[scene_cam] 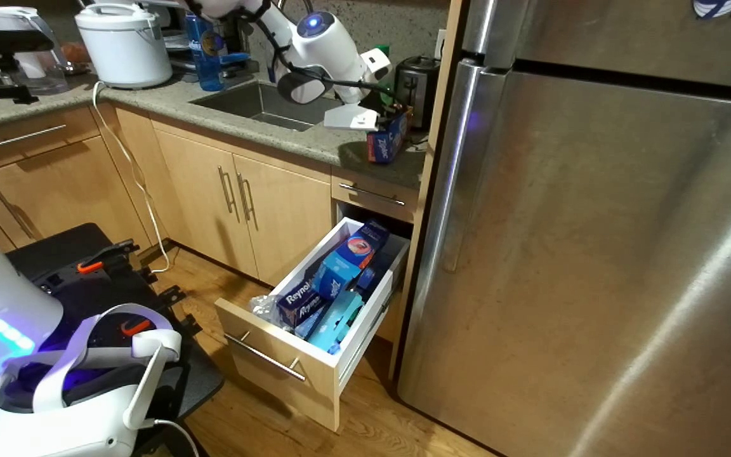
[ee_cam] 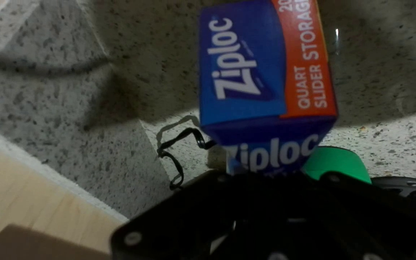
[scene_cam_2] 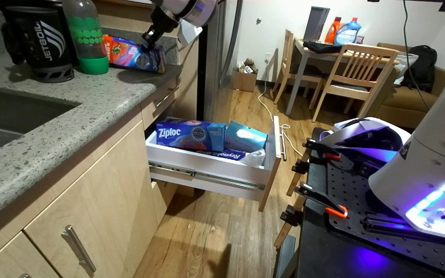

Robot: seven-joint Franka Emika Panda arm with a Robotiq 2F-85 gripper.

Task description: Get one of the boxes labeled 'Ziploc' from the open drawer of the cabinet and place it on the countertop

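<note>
A blue Ziploc box with red-orange print is over the grey countertop, close to the fridge; whether it rests there I cannot tell. My gripper is shut on its upper edge. In the wrist view the box reaches away from the black gripper, whose fingertips are hard to make out in the dark. Below, the drawer of the wooden cabinet stands pulled out. Inside lie another Ziploc box, a Reynolds carton and a light blue box.
Near the held box stand a green-based bottle, a black Jetboil cup and a toaster. The sink is set into the counter. A tall steel fridge borders the drawer. A black cord lies on the counter.
</note>
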